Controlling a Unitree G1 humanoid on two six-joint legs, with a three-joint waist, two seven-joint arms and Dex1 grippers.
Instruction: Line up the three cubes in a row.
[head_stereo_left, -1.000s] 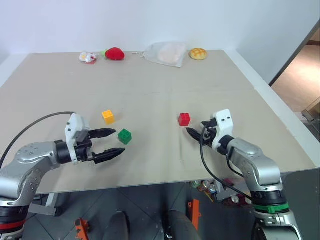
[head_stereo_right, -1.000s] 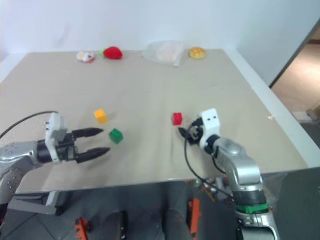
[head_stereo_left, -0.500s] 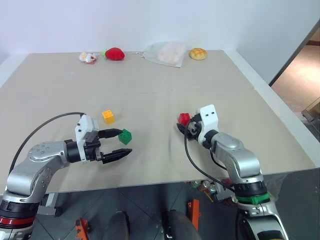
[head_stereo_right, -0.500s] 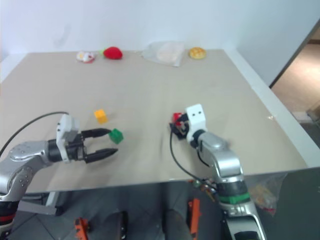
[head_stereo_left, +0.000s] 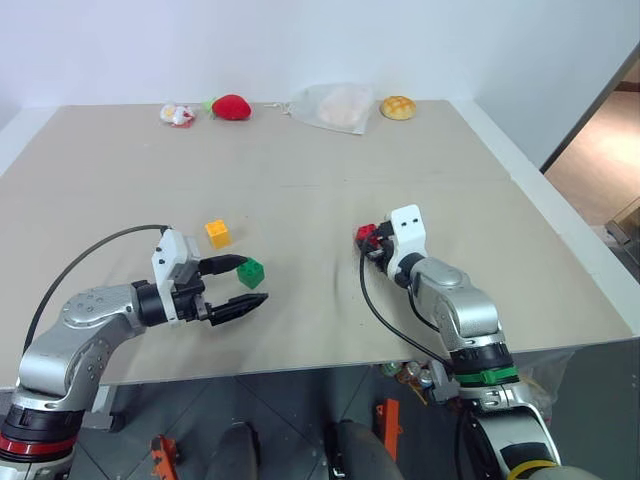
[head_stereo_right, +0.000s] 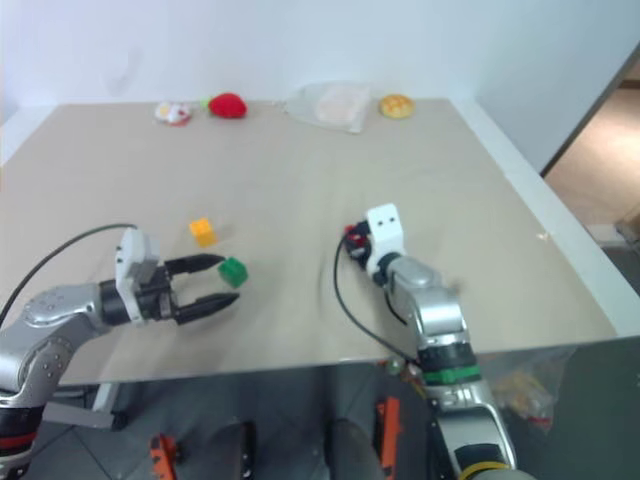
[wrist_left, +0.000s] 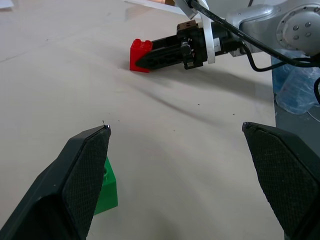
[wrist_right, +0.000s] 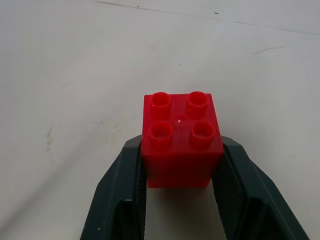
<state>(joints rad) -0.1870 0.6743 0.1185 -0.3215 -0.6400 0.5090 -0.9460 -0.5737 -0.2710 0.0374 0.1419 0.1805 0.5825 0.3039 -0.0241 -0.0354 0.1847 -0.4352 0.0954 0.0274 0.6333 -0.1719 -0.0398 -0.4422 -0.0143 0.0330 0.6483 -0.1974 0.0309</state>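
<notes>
Watching from the head, we see the right gripper (head_stereo_left: 372, 243) reach the red cube (head_stereo_left: 366, 235) mid-tabletop. Its wrist camera confirms: fingers (wrist_right: 122, 185) now pinch it. Left gripper (wrist_left: 175, 165) hangs spread beside the green cube (wrist_left: 106, 192); lining up can begin.

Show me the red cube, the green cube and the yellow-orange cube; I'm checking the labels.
red cube (wrist_right: 181, 131), right wrist view, studded top face.
green cube (head_stereo_left: 250, 272), left eye view, middle of the block.
yellow-orange cube (head_stereo_left: 216, 233), left eye view, its top.
</notes>
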